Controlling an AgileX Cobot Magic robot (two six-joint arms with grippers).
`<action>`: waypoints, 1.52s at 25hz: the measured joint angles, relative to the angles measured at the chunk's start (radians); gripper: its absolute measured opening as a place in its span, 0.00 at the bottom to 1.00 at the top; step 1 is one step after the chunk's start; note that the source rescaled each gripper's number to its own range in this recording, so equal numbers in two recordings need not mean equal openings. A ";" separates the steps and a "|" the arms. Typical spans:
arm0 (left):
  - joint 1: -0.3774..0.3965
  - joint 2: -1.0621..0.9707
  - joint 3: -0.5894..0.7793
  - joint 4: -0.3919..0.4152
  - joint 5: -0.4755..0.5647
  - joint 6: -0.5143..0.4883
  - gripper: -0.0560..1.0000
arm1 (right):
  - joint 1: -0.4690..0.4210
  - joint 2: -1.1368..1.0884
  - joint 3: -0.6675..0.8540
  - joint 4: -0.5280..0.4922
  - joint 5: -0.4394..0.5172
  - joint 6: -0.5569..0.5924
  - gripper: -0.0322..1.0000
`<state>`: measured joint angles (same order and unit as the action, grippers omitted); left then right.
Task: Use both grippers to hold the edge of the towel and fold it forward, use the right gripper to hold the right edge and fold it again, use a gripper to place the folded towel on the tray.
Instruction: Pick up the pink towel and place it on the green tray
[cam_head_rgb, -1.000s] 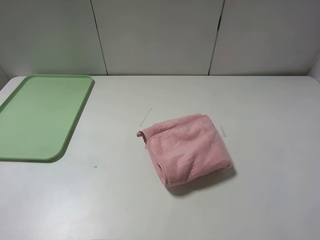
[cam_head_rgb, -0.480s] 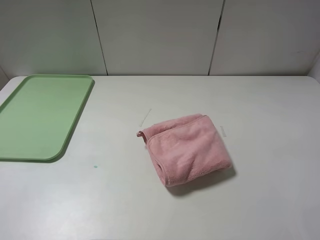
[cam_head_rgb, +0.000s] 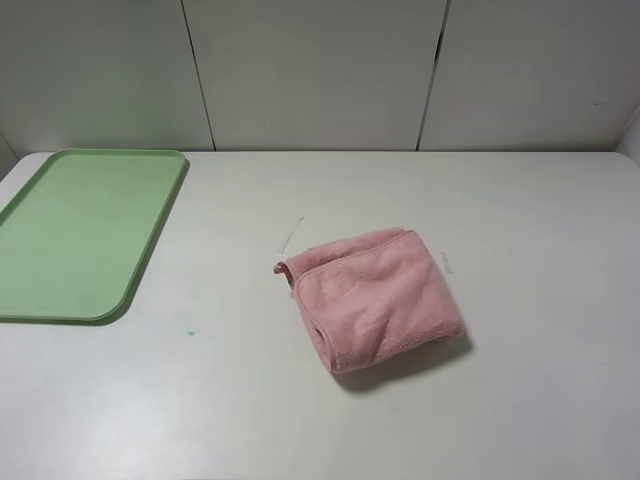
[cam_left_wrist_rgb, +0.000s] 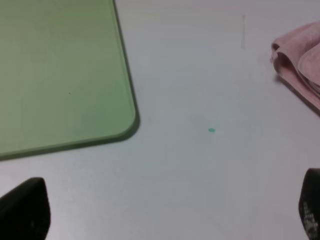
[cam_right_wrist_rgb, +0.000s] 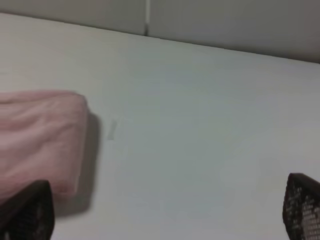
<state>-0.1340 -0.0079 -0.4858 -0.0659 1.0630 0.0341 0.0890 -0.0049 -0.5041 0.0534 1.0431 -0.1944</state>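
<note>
The pink towel (cam_head_rgb: 375, 295) lies folded into a thick bundle on the white table, right of centre, with its hemmed edge (cam_head_rgb: 345, 250) along the far side. The light-green tray (cam_head_rgb: 80, 230) lies flat and bare at the far left. Neither gripper shows in the exterior high view. In the left wrist view, my left gripper (cam_left_wrist_rgb: 167, 212) is open and empty, hovering over bare table between the tray (cam_left_wrist_rgb: 60, 75) and the towel (cam_left_wrist_rgb: 300, 65). In the right wrist view, my right gripper (cam_right_wrist_rgb: 162, 212) is open and empty, with the towel (cam_right_wrist_rgb: 40, 135) beside one finger.
A small green speck (cam_head_rgb: 190, 333) marks the table between tray and towel; it also shows in the left wrist view (cam_left_wrist_rgb: 211, 130). Faint lines (cam_head_rgb: 291, 235) lie on the table near the towel. A white panelled wall (cam_head_rgb: 320, 70) closes the back.
</note>
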 joint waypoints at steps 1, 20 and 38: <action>0.000 0.000 0.000 0.000 0.000 0.000 1.00 | 0.000 0.000 0.000 0.000 -0.002 -0.002 1.00; 0.000 0.000 0.000 0.000 0.000 0.000 1.00 | 0.000 0.000 0.000 0.003 -0.005 -0.006 1.00; 0.000 0.000 0.000 0.000 0.000 0.000 1.00 | 0.000 0.000 0.000 0.003 -0.005 -0.006 1.00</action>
<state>-0.1340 -0.0079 -0.4858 -0.0663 1.0630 0.0341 0.0890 -0.0049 -0.5041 0.0566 1.0380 -0.2000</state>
